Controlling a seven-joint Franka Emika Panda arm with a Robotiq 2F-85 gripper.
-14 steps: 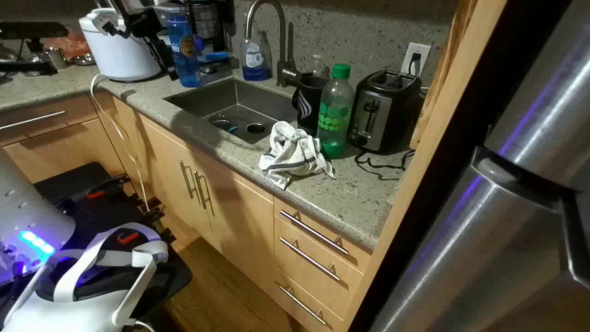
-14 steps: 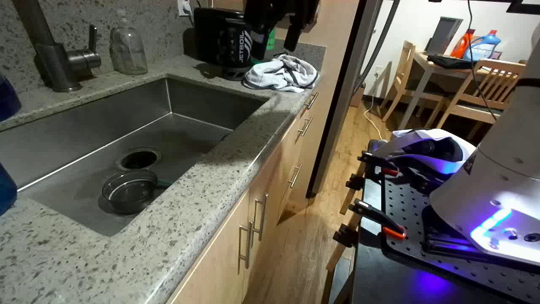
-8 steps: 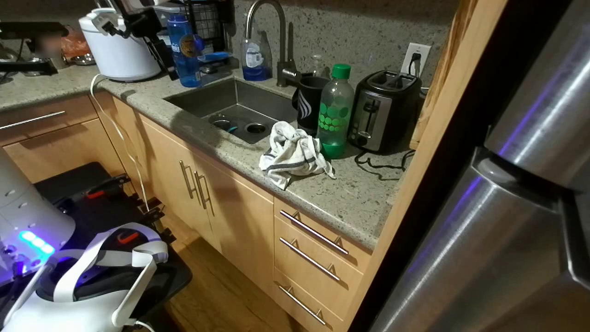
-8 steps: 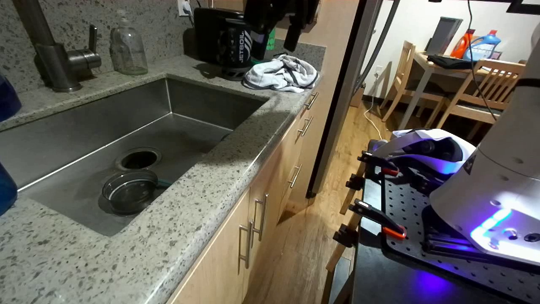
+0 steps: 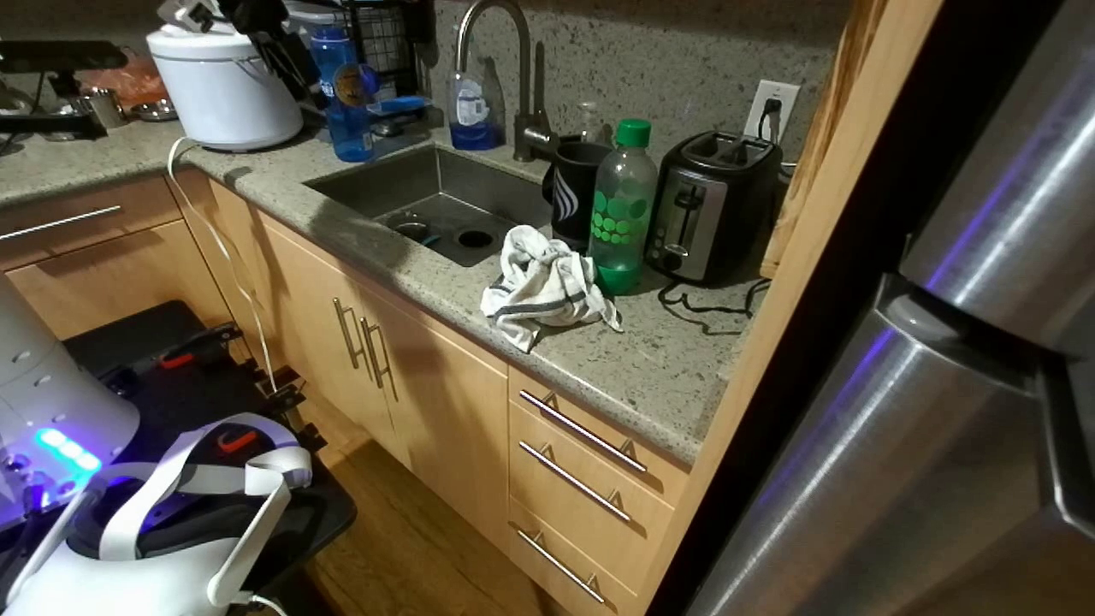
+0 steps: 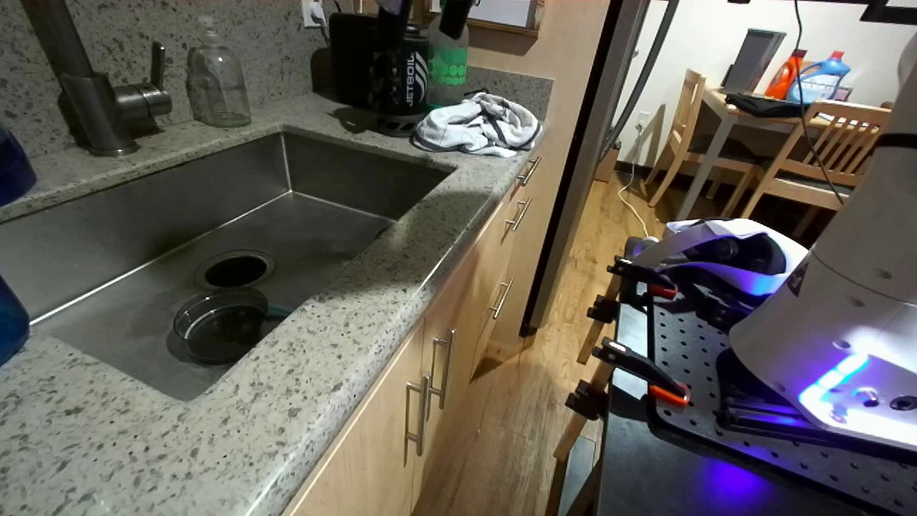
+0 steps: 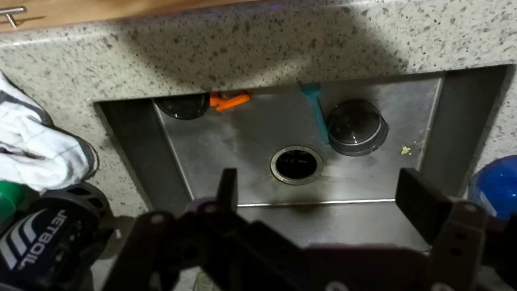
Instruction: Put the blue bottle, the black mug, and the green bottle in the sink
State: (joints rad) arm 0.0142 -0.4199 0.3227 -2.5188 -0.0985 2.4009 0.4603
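My gripper (image 7: 317, 186) stands open over the sink (image 7: 226, 145), its jaws wide apart and nothing between them. At the top of an exterior view only its dark fingers (image 6: 455, 18) show. The blue bottle (image 5: 344, 115) is upright on the counter beyond one end of the sink; the wrist view catches part of that blue bottle (image 7: 499, 186) at the right edge. Past the opposite end is the black mug (image 5: 575, 192), lettered JETBOIL, with the green bottle (image 5: 623, 210) upright beside it. In the wrist view the mug (image 7: 44, 238) is at lower left.
A crumpled towel (image 5: 547, 287) lies by the mug and green bottle, and a toaster (image 5: 714, 210) stands behind them. The faucet (image 5: 523, 77) and a soap bottle (image 5: 475, 111) border the sink's back. Inside the sink are a round container (image 7: 355, 127) and a teal utensil (image 7: 317, 113).
My gripper has shifted up and to the left in an exterior view, uncovering more of the green bottle there. It stays open. The bottles and the mug have not moved.
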